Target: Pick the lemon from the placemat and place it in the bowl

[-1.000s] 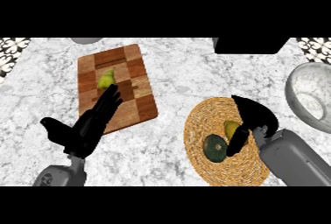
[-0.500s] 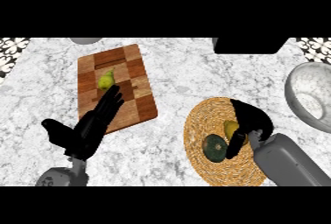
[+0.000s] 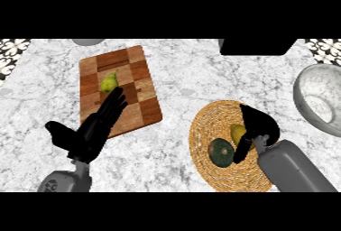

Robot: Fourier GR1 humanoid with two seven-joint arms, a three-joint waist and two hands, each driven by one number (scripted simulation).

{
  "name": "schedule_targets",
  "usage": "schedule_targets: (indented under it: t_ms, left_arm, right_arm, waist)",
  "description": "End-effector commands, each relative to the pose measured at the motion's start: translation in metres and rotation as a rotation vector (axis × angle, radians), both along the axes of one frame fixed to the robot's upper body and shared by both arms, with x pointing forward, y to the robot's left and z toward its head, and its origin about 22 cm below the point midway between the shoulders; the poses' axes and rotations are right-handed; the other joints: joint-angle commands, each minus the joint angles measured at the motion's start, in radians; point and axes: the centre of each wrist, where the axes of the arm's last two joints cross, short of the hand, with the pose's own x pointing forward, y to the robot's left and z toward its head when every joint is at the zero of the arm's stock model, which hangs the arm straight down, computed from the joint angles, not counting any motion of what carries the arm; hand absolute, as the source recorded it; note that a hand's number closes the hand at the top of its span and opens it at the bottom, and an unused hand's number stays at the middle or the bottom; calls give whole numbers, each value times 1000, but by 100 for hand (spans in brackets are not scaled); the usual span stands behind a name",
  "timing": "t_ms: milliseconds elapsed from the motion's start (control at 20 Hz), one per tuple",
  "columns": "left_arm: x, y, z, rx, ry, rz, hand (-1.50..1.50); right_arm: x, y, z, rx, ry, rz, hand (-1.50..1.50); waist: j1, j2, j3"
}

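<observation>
Single view, from my head. It looks steeply down on the table (image 3: 193, 72), close enough that the marble top fills the frame side to side. My forearms come in from the lower edge: left robot hand (image 3: 90, 131) at view left, right robot hand (image 3: 260, 126) at view right, not mirrored. From this angle the right one covers part of the lemon (image 3: 236, 132). The bowl (image 3: 305, 88) is cut by the right edge.

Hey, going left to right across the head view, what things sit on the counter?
In order: wooden cutting board carrying a pear → woven placemat carrying a dark green fruit, then the lemon → grey bowl. Left out: left hand, overlapping the board; right hand, overlapping the placemat.
</observation>
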Motion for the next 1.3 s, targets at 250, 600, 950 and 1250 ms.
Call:
schedule_targets:
  t_ms: [250, 600, 950, 1250]
  left_arm:
    - [7, -8, -1, 21, -15, 8, 0]
    - [14, 7, 24, 4, -11, 6, 0]
    - [20, 7, 3, -19, -17, 1, 0]
    - [10, -3, 0, -2, 8, -7, 0]
  right_arm:
    - [1, 10, -39, -45, 29, -47, -150]
    - [0, -9, -33, -2, -73, 37, 150]
    - [1, 8, -58, 16, -74, 73, 150]
    - [-7, 15, -50, -65, -108, 80, 150]
  waist:
    - [1, 1, 0]
    - [0, 0, 0]
    - [1, 2, 0]
    - [-2, 0, 0]
